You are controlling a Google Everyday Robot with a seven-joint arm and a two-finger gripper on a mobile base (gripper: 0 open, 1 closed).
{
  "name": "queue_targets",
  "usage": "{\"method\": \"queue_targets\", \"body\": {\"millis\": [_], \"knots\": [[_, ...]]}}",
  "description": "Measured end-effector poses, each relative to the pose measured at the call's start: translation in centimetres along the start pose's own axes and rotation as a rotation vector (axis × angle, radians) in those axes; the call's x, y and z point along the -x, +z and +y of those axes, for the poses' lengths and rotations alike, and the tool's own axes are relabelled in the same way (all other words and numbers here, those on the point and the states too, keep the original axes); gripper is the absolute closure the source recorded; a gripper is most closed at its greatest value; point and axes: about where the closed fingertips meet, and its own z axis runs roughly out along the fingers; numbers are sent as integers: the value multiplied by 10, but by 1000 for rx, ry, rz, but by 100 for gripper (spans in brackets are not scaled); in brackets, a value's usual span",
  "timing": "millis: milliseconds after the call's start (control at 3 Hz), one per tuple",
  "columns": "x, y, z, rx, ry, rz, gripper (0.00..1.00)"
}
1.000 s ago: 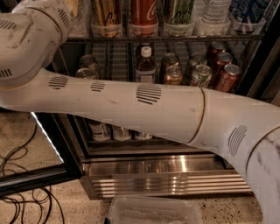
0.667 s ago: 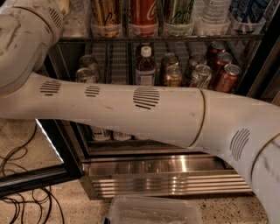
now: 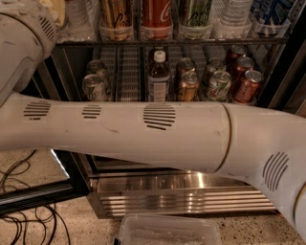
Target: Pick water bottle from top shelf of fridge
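Since my arm (image 3: 143, 134) runs out of the upper left corner, my claw lies beyond that edge, and though it is shut, I cannot tell whether it has hold of anything. The white arm, marked with black vent slots, crosses the whole middle of the frame from the lower right.

Above it, along the top edge, runs the top shelf (image 3: 167, 43), a dark wire rack. The water bottle (image 3: 234, 12) stands on it right of centre, only its clear ribbed lower part showing. To its left stand a green and gold can (image 3: 195, 12), a red can (image 3: 156, 12) with white Coca-Cola script cut off by the frame, and a gold can (image 3: 116, 12).

On the rack below, a brownish bottle (image 3: 158, 76) with a white cap carries a blue-white label too blurred to read; short cans (image 3: 220, 83) flank it.

Lower down, the fridge (image 3: 191, 201) shows its ribbed steel grille. Black cables (image 3: 24, 220) lie at lower left, and a clear plastic tub (image 3: 169, 232) sits at the bottom edge.
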Motion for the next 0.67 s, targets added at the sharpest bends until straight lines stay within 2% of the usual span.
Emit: {"method": "queue_targets", "body": {"millis": [333, 667], "knots": [[-3, -17, -22, -47, -30, 74, 100], [2, -41, -43, -50, -44, 123, 100]]}}
